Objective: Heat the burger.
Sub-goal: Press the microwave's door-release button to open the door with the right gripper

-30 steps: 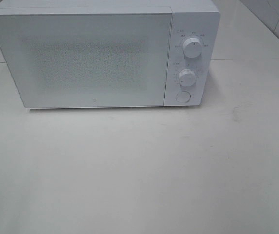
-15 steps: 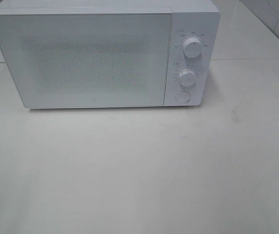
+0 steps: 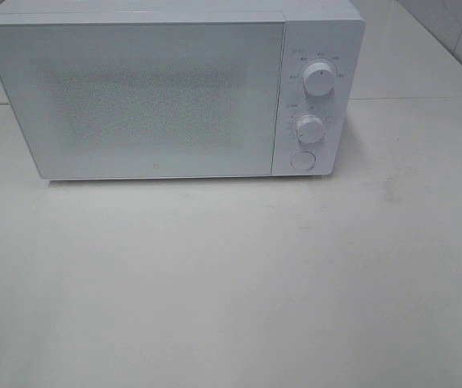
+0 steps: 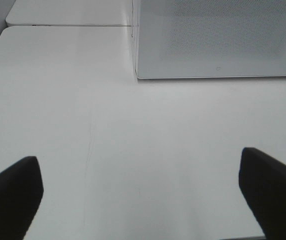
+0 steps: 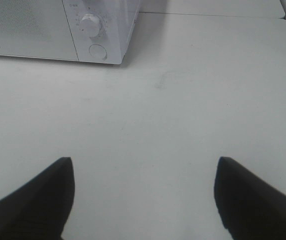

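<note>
Our left hand (image 4: 138, 160) and right hand (image 5: 144, 161) hover spread wide above the worktop (image 3: 231, 283). Ahead of them we see a white microwave (image 3: 150, 97), door shut.

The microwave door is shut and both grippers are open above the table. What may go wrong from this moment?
1. No burger shows in any view; behind the shut door of the microwave nothing can be seen, so it may heat empty.
2. The lower knob and round button sit close together; the wide-open right gripper could bump the wrong one.
</note>
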Motion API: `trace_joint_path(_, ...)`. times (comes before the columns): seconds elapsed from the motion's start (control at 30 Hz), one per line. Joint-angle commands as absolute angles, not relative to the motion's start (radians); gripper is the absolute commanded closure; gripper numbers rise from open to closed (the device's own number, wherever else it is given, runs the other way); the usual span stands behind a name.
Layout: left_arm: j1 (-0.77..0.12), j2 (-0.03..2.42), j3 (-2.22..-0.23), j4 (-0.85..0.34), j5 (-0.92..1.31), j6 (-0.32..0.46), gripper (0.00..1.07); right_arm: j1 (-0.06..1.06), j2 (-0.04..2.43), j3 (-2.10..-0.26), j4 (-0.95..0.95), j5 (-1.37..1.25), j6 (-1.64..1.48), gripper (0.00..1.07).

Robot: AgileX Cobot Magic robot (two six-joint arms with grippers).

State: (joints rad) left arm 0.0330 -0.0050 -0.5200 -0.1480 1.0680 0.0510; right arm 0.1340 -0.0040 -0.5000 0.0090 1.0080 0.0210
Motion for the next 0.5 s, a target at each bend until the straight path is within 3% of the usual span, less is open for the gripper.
trace_joint_path(0.03, 0.037, -0.022, -0.515, -0.151, 1.064, 0.051, 0.07, 0.128, -0.03, -0.502, 0.012, 0.993, 0.02, 0.32)
trace_joint_path(0.5, 0.037, -0.022, -0.515, -0.151, 1.064, 0.051, 0.07, 0.128, 0.195, -0.563, 0.012, 0.845, 0.02, 0.32)
